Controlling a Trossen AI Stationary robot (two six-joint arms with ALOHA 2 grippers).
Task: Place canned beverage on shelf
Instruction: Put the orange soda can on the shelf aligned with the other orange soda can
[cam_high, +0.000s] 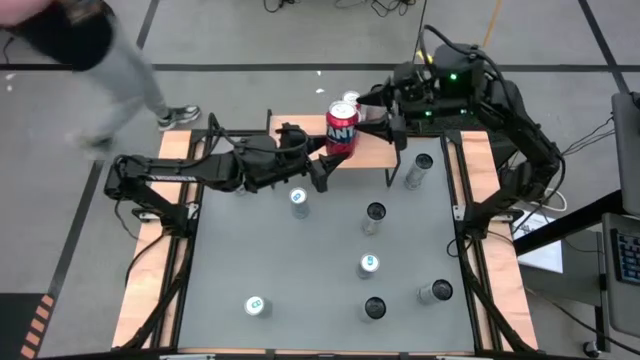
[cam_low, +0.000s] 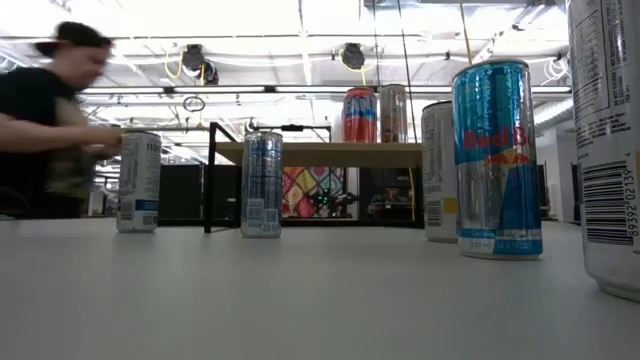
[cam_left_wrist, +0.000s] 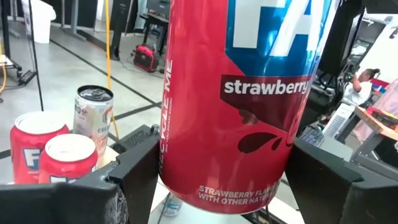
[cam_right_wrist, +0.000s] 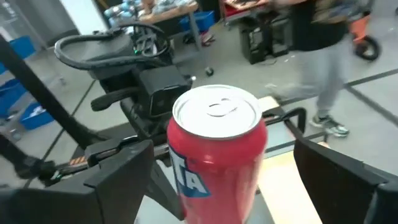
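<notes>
A red strawberry can (cam_high: 341, 127) stands upright over the near edge of the shelf (cam_high: 300, 128), clamped between the fingers of your left gripper (cam_high: 325, 152), with three more cans (cam_left_wrist: 46, 149) already set at the back of the wooden top. Your right gripper (cam_high: 384, 108) sits just behind the can with its fingers spread wide, one on each side and not touching it. To finish well, pass the can to the right gripper, lower it until its base rests flat on the wood, clear of its neighbours, then part the right fingers and back straight out.
</notes>
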